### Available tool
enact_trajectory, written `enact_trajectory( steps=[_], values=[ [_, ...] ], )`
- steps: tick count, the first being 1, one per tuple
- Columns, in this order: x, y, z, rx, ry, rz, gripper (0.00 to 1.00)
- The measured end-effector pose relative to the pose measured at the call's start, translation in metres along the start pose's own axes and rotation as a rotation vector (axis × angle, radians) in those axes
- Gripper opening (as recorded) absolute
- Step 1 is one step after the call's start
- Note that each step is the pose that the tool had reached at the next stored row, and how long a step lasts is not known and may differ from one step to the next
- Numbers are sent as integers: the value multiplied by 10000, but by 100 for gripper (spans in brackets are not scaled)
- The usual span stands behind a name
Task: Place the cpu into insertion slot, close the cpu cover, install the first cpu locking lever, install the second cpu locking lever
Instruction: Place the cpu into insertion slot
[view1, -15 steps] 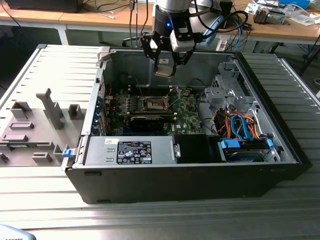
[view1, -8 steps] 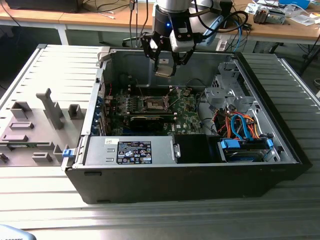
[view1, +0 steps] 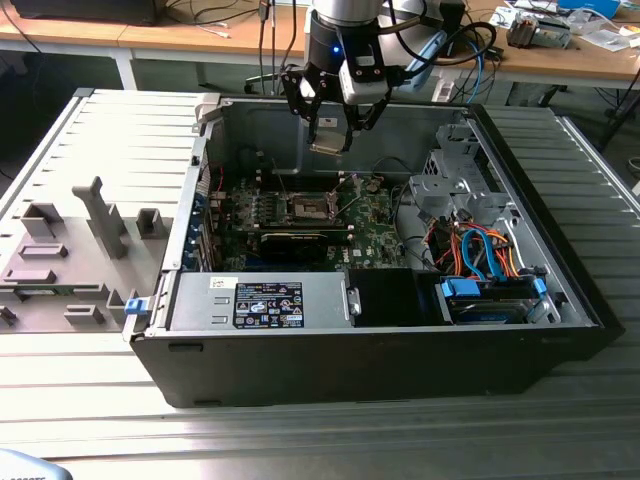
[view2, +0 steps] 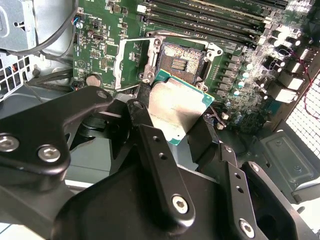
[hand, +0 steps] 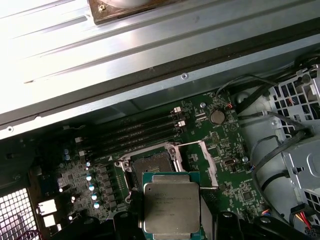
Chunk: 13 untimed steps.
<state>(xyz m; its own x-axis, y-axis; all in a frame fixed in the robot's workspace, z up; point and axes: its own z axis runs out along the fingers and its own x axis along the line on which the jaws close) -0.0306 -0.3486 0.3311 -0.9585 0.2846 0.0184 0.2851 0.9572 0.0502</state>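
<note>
CPU (view2: 175, 107) is clamped between the gripper's (view2: 170, 120) two black fingers (view2: 155, 150), which are closed on opposite edges of the chip. Its silvery-grey metal top faces the camera in both wrist views, with a thin green border around it. In the exterior view the gripper (view1: 330, 125) hangs inside the open computer case (view1: 350, 360), well above the green motherboard (view1: 375, 215), and the CPU (view1: 329, 137) is clear of everything below it.

The insertion slot (view2: 180, 62) lies bare on the motherboard, a dark square centre inside a silvery rim, with nothing seated in it. In the first wrist view the CPU (hand: 171, 207) is apart from the insertion slot (hand: 150, 167), overlapping only its near edge in the picture. The CPU cover (hand: 209, 165) is swung open and stands beside the slot; green board shows through its window. In the second wrist view the CPU cover (view2: 119, 62) stands beside the slot in the same open position.

A row of long memory slots (hand: 140, 132) runs along the far side of the socket, and a coin cell battery (hand: 217, 117) sits near the cover. In the exterior view a power supply (view1: 260, 300) with a label fills the case's near corner, and blue and orange cables (view1: 480, 255) bunch towards the exterior view's right. The case rests on a slatted metal worktop (view1: 300, 430), with a grey fixture tray (view1: 100, 215) at the exterior view's left.
</note>
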Motion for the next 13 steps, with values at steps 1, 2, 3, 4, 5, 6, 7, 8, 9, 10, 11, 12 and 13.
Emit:
enact_trajectory(
  steps=[1, 2, 3, 4, 5, 6, 7, 8, 9, 10, 11, 12, 13],
  values=[
    [0, 0, 0, -1, -1, 5, 55],
    [0, 0, 1, 0, -1, 16, 55],
    [0, 0, 1, 0, -1, 26, 55],
    [0, 0, 1, -1, -2, 31, 55],
    [0, 0, 1, -1, -2, 36, 55],
    [0, 0, 1, -1, -3, 44, 55],
    [0, 0, 1, -1, -3, 51, 55],
    [0, 0, 2, -1, -3, 57, 55],
    [0, 0, 2, -1, -4, 70, 55],
    [0, 0, 2, -1, -4, 73, 55],
    [0, 0, 2, -1, -4, 80, 55],
    [0, 0, 2, -1, -5, 84, 55],
    [0, 0, 2, -1, -5, 88, 55]
  ],
)
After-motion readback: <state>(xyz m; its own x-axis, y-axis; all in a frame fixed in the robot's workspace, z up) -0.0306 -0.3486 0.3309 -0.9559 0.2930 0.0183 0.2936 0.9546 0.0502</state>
